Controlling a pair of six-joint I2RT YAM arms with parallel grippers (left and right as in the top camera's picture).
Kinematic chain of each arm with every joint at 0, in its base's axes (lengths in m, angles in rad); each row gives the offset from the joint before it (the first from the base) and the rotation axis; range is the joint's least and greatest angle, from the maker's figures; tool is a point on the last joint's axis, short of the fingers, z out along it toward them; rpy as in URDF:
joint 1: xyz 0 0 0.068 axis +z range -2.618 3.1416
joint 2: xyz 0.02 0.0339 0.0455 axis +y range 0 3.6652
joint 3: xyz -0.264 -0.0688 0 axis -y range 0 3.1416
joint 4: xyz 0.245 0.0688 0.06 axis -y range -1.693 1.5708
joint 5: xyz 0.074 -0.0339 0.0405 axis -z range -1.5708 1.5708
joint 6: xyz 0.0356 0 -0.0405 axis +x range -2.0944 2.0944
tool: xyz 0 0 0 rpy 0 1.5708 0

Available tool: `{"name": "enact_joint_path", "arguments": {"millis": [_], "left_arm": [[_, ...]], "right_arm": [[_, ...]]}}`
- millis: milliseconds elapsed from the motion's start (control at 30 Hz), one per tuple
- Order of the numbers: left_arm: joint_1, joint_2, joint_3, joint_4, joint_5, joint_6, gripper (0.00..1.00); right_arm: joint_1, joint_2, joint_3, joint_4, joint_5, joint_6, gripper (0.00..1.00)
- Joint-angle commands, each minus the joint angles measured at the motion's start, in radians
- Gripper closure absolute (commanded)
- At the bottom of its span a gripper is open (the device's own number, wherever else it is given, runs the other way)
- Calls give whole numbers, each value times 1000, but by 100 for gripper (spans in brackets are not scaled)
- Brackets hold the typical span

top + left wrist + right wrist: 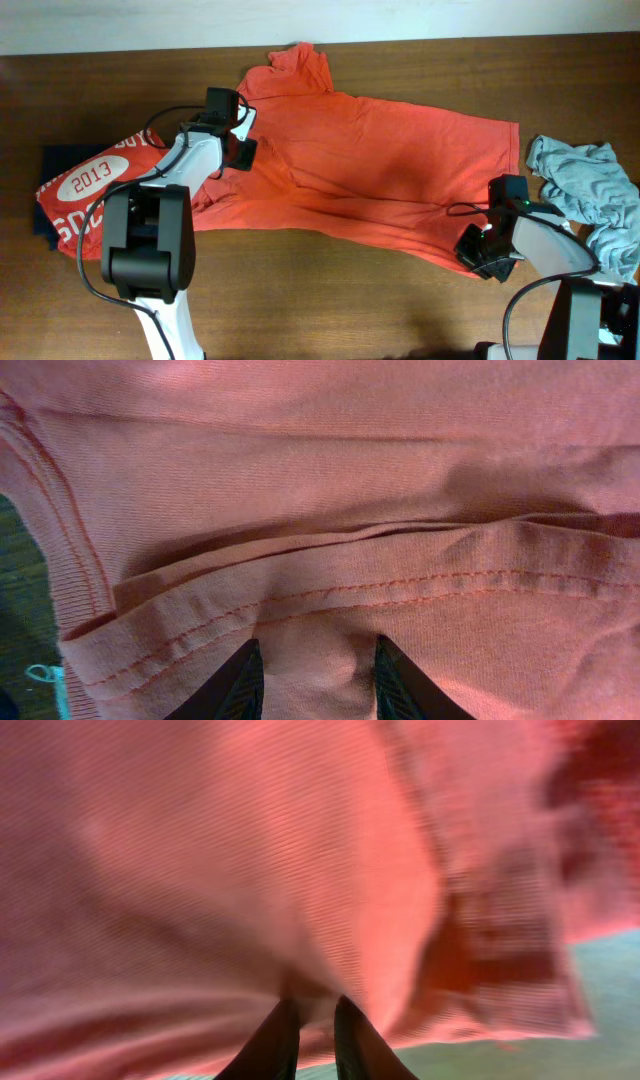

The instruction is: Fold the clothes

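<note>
Orange-red and limp, the large short-sleeved cotton T-shirt lies spread across the middle of the brown wooden table, with long creases running between the two arms. The left gripper sits on the shirt's left part, just below a double-stitched hem. Its jaws stand part-way apart over the cloth, with nothing held between them. The right gripper is at the near right corner, jaws almost together and opening over the same shirt.

This cloth should handle as light and wholly soft. It has no stiffness of its own, so it will sag between any two holds and drag along the wood rather than slide cleanly. It is not fragile, and cotton bites well against the pads, though a thin pinch could pull free under tension. The best holds are hems, seams and corners (doubled cloth gives more to bite), taken well apart so the edge between them comes straight.

At the left, a folded orange-red T-shirt with white lettering rests on a dark navy garment. A crumpled pale grey-blue T-shirt lies at the right, beside the right arm.
</note>
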Motion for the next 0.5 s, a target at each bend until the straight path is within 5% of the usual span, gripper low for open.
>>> {"name": "enact_joint_path", "arguments": {"millis": [0, 167, 467], "left_arm": [[7, 59, 11, -3, -103, 5, 64], [7, 58, 82, -64, -102, 5, 59], [5, 13, 439, -422, -101, 0, 55]], "right_arm": [[0, 30, 18, -11, 198, 55, 82], [0, 30, 43, -24, 205, 46, 81], [0, -16, 229, -166, 158, -8, 82]]}}
